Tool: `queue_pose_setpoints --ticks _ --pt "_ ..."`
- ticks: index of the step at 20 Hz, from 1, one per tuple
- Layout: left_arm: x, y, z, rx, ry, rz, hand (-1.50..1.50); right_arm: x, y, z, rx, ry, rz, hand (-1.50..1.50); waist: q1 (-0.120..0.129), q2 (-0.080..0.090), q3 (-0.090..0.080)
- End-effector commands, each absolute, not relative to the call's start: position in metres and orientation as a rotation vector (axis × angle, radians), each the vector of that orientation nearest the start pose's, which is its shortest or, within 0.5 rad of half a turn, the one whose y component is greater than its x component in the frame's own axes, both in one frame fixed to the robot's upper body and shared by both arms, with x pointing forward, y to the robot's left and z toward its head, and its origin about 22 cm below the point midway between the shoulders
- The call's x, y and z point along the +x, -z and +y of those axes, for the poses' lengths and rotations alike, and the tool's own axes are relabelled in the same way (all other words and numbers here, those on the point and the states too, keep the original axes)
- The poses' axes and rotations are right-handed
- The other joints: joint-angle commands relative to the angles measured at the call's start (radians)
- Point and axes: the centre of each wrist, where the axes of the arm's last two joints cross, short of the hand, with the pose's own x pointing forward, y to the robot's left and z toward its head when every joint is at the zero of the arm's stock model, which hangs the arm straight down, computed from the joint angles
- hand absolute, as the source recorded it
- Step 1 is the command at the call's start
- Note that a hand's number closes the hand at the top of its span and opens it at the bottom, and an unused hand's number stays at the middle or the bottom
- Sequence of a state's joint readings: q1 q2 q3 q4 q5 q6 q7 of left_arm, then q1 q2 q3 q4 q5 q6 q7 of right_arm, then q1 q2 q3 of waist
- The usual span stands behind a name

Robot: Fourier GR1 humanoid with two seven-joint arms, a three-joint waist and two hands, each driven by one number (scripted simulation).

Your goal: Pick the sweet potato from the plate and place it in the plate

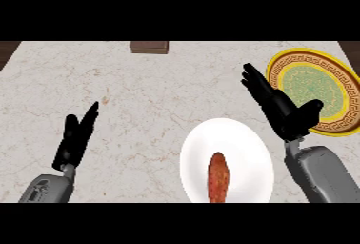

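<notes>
Sweet potato (218, 177) lies untouched on the white plate (247, 138), so nothing of the move is done. The marble table (155, 90) carries that plate and the patterned yellow plate (330, 127), likely the goal. Right hand (285, 110) hangs released between the plates; left hand (74, 138) rests released at left.

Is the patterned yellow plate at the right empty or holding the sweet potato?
Empty: the green-centred yellow plate shows only its pattern; the orange sweet potato lies on the white plate.

Even, bright light (soft shadows)
</notes>
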State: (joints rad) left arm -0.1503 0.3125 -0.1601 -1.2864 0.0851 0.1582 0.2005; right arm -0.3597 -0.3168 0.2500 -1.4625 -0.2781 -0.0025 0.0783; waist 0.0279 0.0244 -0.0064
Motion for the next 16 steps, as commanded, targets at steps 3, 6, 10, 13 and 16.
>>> queue_pose_setpoints --ticks 3,6,10,13,16 --pt "0.253 0.03 0.262 0.302 0.105 -1.246 0.0 0.294 -0.071 -0.18 0.453 -0.315 -1.609 1.5 -0.026 -0.026 0.007" --pt "0.26 0.008 0.271 0.322 0.035 -1.321 0.0 0.275 -0.089 -0.151 0.696 -0.263 -1.598 1.5 -0.024 -0.031 0.007" --pt "0.259 0.02 0.267 0.281 0.029 -1.259 0.0 0.295 -0.136 -0.223 -0.324 -1.045 -1.838 1.5 -0.066 -0.062 -0.005" --pt "0.255 0.014 0.267 0.278 0.003 -1.268 0.0 0.237 -0.031 -0.203 -0.062 -0.423 -1.788 1.5 -0.069 -0.031 0.012" --pt "0.247 0.017 0.26 0.244 0.01 -1.284 0.0 0.228 -0.016 -0.189 0.266 -0.086 -1.782 -1.5 -0.047 -0.026 0.015"
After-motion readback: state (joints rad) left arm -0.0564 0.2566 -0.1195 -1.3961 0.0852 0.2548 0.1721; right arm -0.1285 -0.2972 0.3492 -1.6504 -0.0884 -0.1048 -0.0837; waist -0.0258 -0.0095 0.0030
